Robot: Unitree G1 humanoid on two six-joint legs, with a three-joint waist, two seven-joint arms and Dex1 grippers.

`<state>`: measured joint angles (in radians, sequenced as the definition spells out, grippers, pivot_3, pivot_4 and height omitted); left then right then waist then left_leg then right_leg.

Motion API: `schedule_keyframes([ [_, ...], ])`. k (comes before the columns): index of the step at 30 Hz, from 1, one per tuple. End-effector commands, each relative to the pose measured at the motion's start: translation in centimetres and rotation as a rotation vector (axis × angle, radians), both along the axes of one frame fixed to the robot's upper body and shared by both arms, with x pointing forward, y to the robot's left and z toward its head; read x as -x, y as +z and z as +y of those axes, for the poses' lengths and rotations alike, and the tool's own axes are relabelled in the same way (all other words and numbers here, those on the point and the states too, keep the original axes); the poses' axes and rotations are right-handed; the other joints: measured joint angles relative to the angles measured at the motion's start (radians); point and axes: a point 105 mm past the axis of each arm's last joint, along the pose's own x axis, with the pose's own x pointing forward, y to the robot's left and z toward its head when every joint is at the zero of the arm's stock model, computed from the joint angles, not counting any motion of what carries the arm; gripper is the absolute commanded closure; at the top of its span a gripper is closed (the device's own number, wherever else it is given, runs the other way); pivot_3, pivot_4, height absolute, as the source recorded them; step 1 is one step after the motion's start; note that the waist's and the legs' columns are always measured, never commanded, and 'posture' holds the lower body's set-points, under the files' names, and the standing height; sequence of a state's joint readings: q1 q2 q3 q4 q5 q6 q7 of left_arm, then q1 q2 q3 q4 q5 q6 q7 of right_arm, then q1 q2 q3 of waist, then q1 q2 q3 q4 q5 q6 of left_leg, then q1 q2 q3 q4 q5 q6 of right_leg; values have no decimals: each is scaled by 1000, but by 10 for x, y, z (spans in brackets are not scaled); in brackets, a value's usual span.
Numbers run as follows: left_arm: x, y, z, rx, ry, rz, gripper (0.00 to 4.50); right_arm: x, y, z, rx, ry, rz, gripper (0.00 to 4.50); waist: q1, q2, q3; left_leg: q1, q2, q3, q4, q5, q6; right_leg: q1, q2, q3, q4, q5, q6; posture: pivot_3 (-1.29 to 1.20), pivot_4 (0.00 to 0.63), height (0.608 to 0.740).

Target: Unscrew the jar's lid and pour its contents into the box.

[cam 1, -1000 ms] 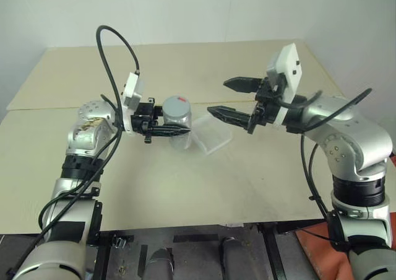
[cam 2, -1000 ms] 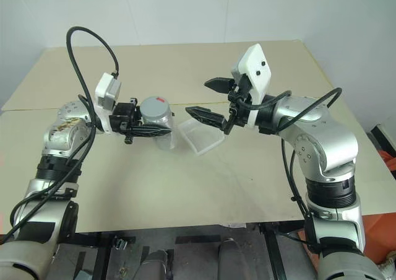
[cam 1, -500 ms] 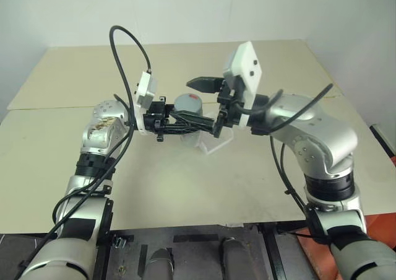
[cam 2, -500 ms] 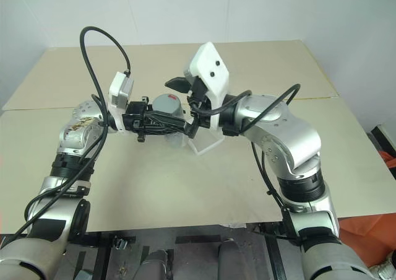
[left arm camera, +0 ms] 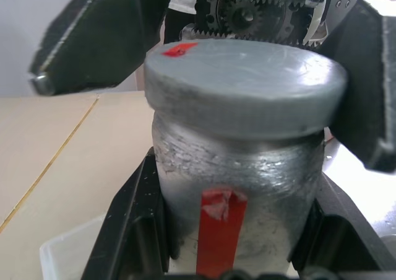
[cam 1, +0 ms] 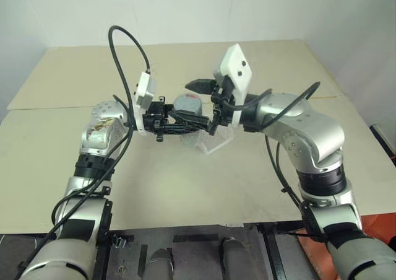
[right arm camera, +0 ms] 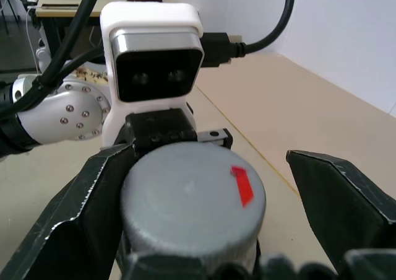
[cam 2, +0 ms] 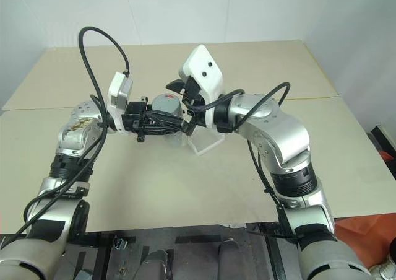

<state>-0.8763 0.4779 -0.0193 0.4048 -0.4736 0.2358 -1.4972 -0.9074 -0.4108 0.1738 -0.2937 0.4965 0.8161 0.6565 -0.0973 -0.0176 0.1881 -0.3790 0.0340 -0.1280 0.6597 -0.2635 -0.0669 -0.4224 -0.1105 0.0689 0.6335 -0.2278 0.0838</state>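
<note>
Jar, likely light, rigid, slick-walled, pinched upright above desk by left tool, box at 4 o'clock; lid best gripped at rim, between spread right tool.

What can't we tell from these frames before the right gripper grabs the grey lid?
- Contents of the whitish clear jar with the red label strip: its frosted wall hides them in the left wrist view.
- Round grey lid: whether a right gripper finger already touches it, since one black finger overlaps its edge.
- Clear shallow plastic box: mostly covered by both grippers in the head views; the left gripper holds the jar.
</note>
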Motion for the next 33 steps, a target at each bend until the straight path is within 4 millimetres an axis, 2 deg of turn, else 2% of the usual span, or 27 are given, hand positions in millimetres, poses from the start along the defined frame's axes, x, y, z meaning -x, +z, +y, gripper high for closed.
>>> schedule_keyframes([
  [1,5,12,8,14,0,-52,2551,0,17,-18,-48,-45,-54,38,0,0,0,0,0,0,0,0,0,0,0,0,0,0,0,0,150,740],
  [10,6,14,17,3,14,-47,2551,5,12,-33,-35,-58,-48,38,1,0,0,0,0,0,0,0,0,0,0,0,0,0,0,0,150,740],
  [20,8,10,15,-5,6,-40,2551,27,-1,-36,14,23,-33,38,1,0,0,0,0,0,0,0,0,0,0,0,0,0,0,0,150,740],
  [25,7,9,13,-6,6,-41,2551,35,6,-29,-7,59,-44,38,0,0,0,0,0,0,0,0,0,0,0,0,-1,0,0,0,150,740],
  [33,6,9,7,-4,-7,-45,2551,26,15,-10,-36,34,-44,38,0,0,0,0,0,0,0,0,0,0,0,0,0,0,0,0,150,740],
])
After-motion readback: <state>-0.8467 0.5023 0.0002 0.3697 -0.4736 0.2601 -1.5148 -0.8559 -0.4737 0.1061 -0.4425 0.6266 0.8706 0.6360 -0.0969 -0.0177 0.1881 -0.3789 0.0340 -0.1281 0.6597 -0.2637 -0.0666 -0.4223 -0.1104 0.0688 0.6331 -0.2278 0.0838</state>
